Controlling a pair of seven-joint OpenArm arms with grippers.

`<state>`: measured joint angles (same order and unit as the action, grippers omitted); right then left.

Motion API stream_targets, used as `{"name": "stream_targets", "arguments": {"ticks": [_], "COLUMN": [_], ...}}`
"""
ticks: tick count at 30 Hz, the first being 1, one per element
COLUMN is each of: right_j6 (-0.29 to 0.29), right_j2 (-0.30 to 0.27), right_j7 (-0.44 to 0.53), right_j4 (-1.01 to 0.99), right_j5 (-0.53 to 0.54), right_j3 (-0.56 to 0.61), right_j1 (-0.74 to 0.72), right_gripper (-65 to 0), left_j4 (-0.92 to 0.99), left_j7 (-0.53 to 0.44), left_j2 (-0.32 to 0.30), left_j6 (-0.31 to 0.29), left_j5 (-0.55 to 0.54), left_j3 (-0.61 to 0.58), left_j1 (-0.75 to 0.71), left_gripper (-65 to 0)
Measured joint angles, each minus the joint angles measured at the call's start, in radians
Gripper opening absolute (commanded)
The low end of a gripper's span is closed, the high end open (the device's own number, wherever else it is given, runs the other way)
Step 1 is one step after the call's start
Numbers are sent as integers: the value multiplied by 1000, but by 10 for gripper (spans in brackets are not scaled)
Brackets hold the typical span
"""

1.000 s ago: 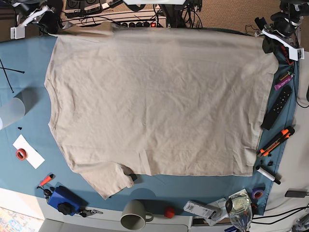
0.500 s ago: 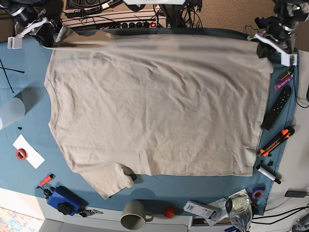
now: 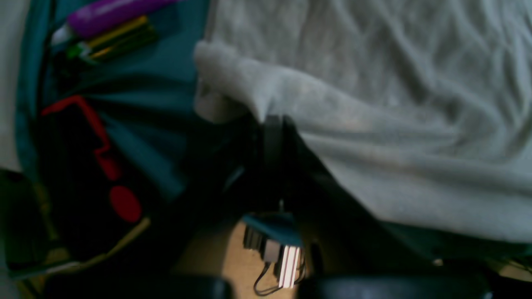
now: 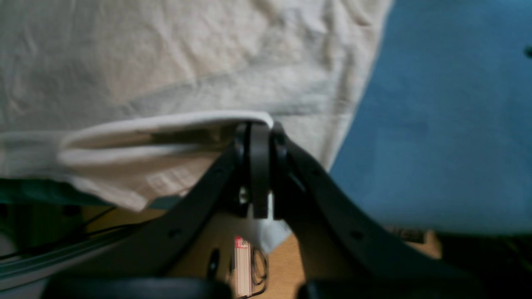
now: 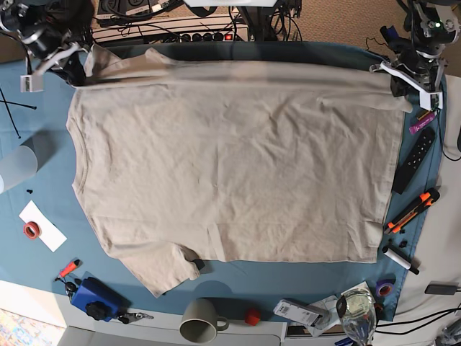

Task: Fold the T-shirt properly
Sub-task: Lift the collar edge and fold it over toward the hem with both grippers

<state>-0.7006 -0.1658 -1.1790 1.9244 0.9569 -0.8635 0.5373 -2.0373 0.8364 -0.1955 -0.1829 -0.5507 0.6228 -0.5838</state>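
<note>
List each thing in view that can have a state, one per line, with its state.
T-shirt: spread flat, unfolded, far edge lifted at both corners.
Left gripper: shut on the T-shirt's hem corner.
Right gripper: shut on the T-shirt's sleeve edge.
Mug: upright.

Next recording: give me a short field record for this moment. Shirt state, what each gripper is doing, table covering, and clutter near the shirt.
garment: T-shirt, beige, spread flat, collar toward the base view's left
far edge: lifted off the blue table cloth at both corners
left gripper: shut on the hem corner
right gripper: shut on the sleeve-side edge
near sleeve: lying flat, untouched
clutter right of shirt: remote, purple marker, orange cutter
clutter near front: mug, red ball
fold progress: no fold laid yet
</note>
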Motion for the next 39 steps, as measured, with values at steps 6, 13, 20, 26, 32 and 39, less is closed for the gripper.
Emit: {"name": "stream_targets", "arguments": {"ticks": [6, 13, 20, 26, 32, 39], "right_j6": [19, 69, 128, 125, 122, 122], "right_j2": [0, 0, -1, -25, -25, -23], "right_j7": [59, 90, 161, 163, 166, 165], "right_j4": [0, -1, -2, -2, -62, -224], "right_j5": [-130, -274, -382, -384, -406, -406], "right_j3": [87, 116, 119, 120, 121, 121], "right_j1": [-71, -154, -174, -225, -278, -377], "right_gripper": [-650, -650, -650, -650, -650, -650], "left_j4": [0, 30, 31, 31, 31, 56], "left_j7": [-61, -63, -35, -79, -80, -84], "left_j2": [-43, -49, -46, -48, -71, -74], "left_j6": [-1, -3, -3, 37, 35, 33], "left_j5": [-8, -13, 24, 52, 49, 46], "left_j3": [0, -33, -87, -87, -87, -87], "left_j1": [31, 81, 86, 117, 142, 192], "left_gripper": [-650, -650, -650, -650, -650, -650]}}
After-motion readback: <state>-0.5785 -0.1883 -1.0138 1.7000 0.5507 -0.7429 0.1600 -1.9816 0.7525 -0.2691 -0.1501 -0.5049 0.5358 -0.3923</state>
